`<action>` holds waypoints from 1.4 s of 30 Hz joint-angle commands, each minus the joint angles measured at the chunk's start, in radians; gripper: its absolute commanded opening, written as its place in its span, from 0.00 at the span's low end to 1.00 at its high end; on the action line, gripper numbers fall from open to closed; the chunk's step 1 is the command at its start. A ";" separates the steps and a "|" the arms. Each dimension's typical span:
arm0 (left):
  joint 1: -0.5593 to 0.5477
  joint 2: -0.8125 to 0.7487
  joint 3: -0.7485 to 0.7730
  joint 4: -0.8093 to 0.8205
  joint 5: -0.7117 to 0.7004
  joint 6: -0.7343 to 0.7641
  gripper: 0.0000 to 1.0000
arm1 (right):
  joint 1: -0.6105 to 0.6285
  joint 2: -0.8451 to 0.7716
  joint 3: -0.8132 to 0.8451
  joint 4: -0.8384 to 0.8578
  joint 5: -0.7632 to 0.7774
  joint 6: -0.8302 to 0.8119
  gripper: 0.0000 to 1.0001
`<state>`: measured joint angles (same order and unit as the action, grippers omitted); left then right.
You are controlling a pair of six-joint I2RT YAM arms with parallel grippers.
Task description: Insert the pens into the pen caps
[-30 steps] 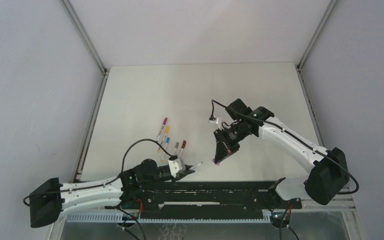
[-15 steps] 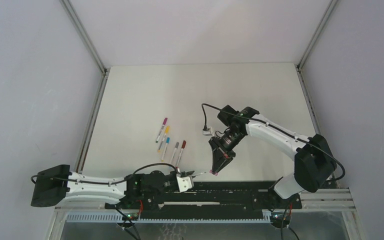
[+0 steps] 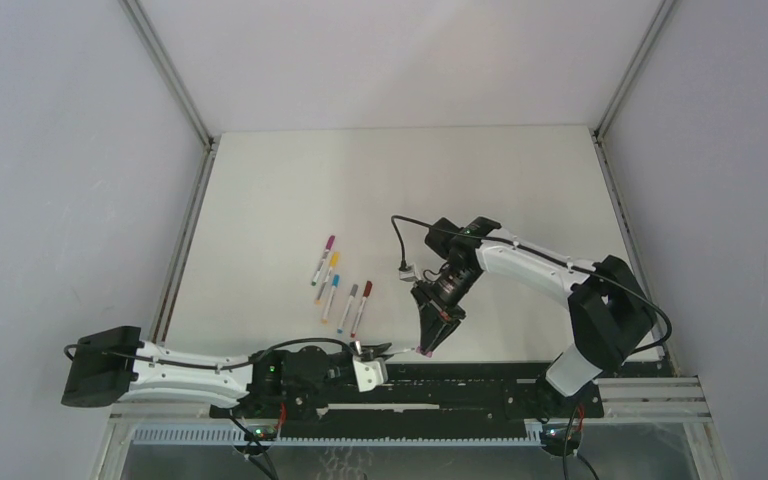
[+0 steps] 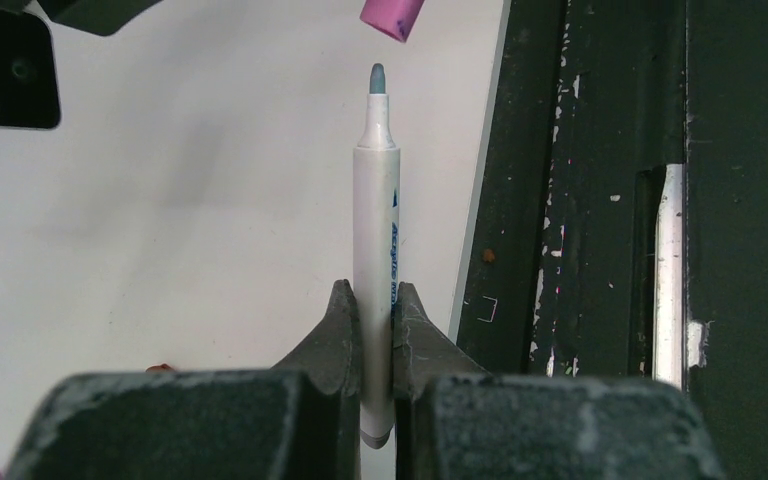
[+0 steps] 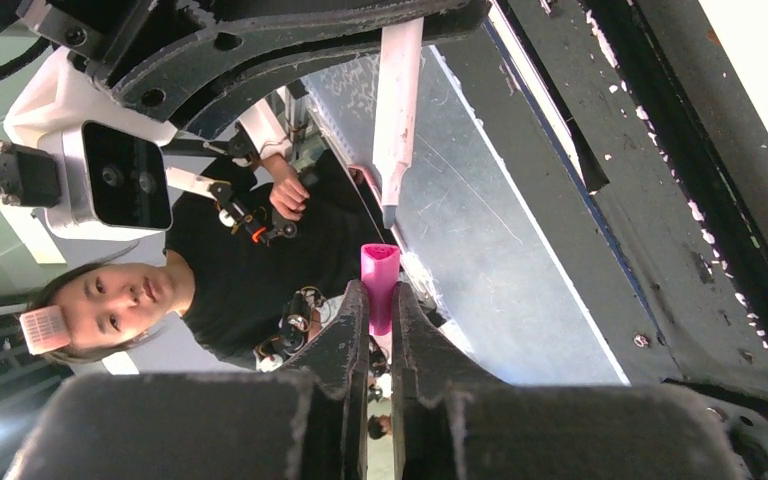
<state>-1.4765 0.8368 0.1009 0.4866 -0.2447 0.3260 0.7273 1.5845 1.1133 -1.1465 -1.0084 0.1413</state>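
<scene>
My left gripper is shut on an uncapped white pen, its grey-blue tip pointing right, near the table's front edge. In the left wrist view a pink cap hangs just beyond the pen tip, slightly to its right. My right gripper is shut on that pink cap, open end toward the pen; a small gap separates them. Several capped pens lie in a loose row on the table, left of the right arm.
The black base rail runs along the table's front edge just below both grippers. A white camera with a cable sits on the right wrist. Grey walls enclose the table on both sides.
My left gripper has stayed near the front edge with the pen. My right gripper has come toward the front edge with the cap, and pen tip and cap now nearly meet.
</scene>
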 commanded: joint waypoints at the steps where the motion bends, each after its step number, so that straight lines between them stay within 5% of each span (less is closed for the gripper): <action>1: -0.013 -0.017 0.059 0.052 -0.025 0.021 0.00 | 0.012 0.014 0.019 0.008 -0.021 -0.003 0.00; 42: -0.077 -0.042 0.056 0.063 -0.015 0.032 0.00 | 0.056 0.135 0.092 0.024 -0.062 -0.025 0.00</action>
<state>-1.5295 0.8234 0.1009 0.4587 -0.2668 0.3344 0.7685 1.7058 1.1553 -1.1645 -1.0458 0.1364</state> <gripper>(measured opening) 0.075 0.025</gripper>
